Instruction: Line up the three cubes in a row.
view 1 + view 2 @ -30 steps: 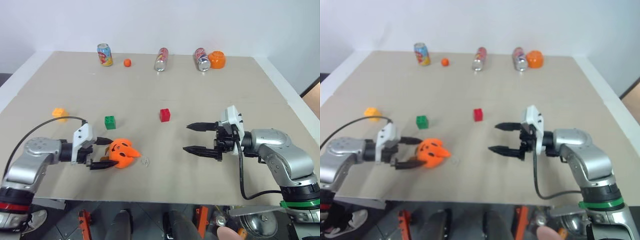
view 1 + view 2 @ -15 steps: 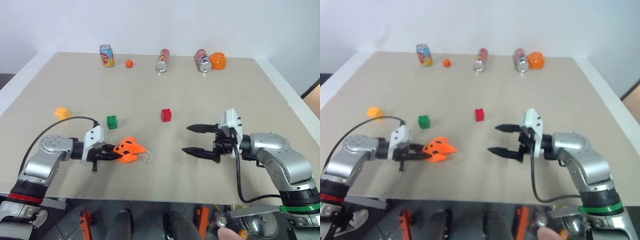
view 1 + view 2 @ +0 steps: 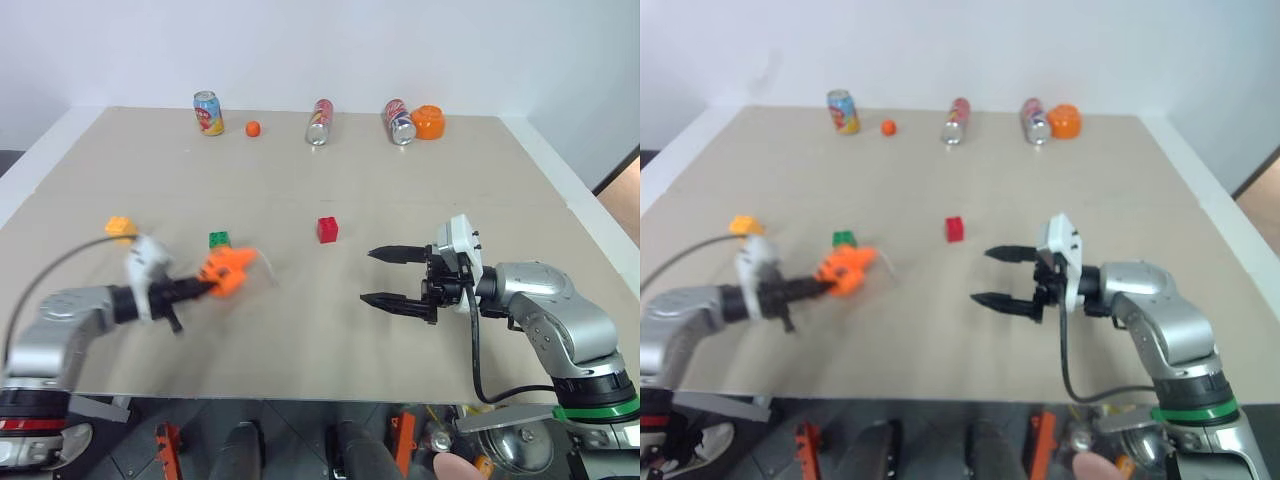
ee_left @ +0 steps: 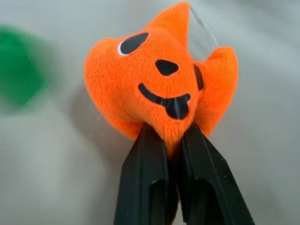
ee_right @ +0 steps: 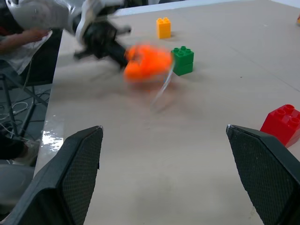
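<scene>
A red cube (image 3: pixel 327 229) sits mid-table. A green cube (image 3: pixel 219 240) lies to its left, and a yellow-orange cube (image 3: pixel 121 227) farther left. My left gripper (image 3: pixel 205 287) is shut on the orange pumpkin-faced plush toy (image 3: pixel 228 271), held just in front of the green cube; the left wrist view shows both fingers (image 4: pixel 145 187) pinching the toy (image 4: pixel 159 84). My right gripper (image 3: pixel 385 276) stands open over the table, right of the red cube, nothing between its fingers. The right wrist view shows the red cube (image 5: pixel 282 123), green cube (image 5: pixel 183 60) and yellow-orange cube (image 5: pixel 163 27).
Along the far edge stand an upright soda can (image 3: pixel 208 112), a small orange ball (image 3: pixel 253 128), two cans lying down (image 3: pixel 319 121) (image 3: pixel 398 121) and an orange round object (image 3: pixel 430 121). The table's front edge (image 3: pixel 300 398) is close.
My left gripper shut on the orange plush toy, then moved it toward the green cube. The right gripper kept still and open.
</scene>
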`<state>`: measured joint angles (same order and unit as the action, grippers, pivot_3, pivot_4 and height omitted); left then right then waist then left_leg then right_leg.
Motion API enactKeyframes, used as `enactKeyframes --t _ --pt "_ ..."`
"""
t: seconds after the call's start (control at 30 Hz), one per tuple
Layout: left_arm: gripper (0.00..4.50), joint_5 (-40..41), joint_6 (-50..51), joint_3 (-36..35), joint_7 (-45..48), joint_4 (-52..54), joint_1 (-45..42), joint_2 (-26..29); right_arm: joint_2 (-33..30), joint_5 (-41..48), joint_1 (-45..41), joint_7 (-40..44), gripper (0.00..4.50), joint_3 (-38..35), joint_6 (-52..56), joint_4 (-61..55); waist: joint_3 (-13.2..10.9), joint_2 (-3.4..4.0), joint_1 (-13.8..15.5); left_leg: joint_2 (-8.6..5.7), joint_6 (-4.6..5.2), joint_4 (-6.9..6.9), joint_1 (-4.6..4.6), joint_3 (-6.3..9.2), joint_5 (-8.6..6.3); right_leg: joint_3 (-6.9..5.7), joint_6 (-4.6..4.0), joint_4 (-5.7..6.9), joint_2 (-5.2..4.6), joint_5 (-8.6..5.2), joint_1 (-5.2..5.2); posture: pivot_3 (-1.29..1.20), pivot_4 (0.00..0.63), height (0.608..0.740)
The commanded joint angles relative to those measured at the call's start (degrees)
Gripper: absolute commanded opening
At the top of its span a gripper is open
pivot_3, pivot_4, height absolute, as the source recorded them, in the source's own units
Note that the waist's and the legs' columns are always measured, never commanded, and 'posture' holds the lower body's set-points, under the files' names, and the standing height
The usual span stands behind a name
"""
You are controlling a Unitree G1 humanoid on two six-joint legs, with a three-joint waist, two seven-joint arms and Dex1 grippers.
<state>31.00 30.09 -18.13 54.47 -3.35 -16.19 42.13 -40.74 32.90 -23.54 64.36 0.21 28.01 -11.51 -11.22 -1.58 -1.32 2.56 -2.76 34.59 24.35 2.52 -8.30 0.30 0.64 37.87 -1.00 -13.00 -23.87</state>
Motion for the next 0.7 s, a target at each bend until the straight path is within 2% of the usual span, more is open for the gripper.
enactKeyframes --t 0.03,0.2,0.33,0.57,0.7 --pt "0.01 2.0 2.3 -10.1 -7.1 -5.8 -3.1 3.4 0.9 0.6 -2.7 2.2 4.35 0.7 -1.0 0.7 0.0 0.0 0.0 0.02 0.0 -0.02 0.0 0.0 0.0 0.0 0.0 0.0 0.04 0.0 -0.01 0.0 0.15 0.74" --pt "0.01 0.0 1.2 -17.0 -15.7 -13.7 -5.5 6.9 5.4 3.1 -7.9 3.2 4.35 2.0 0.0 1.2 0.0 0.0 -0.2 0.1 -0.05 -0.16 -0.01 -0.07 -0.07 0.05 0.2 0.04 0.12 0.17 -0.12 0.0 0.15 0.74" --pt "0.01 -0.5 -0.3 -21.1 -22.3 -19.7 -6.9 7.2 10.5 6.0 -12.5 3.1 4.35 3.2 1.8 -0.1 0.0 -0.04 -0.2 0.13 -0.19 -0.18 0.08 -0.08 -0.16 0.04 0.23 0.07 0.13 0.19 -0.22 0.0 0.15 0.74" --pt "0.01 -8.9 -3.6 -18.3 -40.6 -33.5 -12.1 6.7 13.2 2.3 -13.0 3.6 4.35 7.1 -0.6 0.8 0.1 -0.29 0.2 0.12 -0.22 -0.12 0.14 -0.08 -0.15 -0.01 0.25 0.1 0.08 0.21 -0.23 0.0 0.15 0.74" --pt "1.52 -12.2 -4.0 -16.2 -47.1 -38.5 -14.3 5.8 13.6 1.4 -12.2 2.5 4.35 7.3 -1.3 0.4 0.3 -0.53 0.1 0.14 -0.23 -0.09 0.12 -0.18 -0.15 0.01 0.24 0.1 0.06 0.31 -0.25 0.0 0.15 0.74"
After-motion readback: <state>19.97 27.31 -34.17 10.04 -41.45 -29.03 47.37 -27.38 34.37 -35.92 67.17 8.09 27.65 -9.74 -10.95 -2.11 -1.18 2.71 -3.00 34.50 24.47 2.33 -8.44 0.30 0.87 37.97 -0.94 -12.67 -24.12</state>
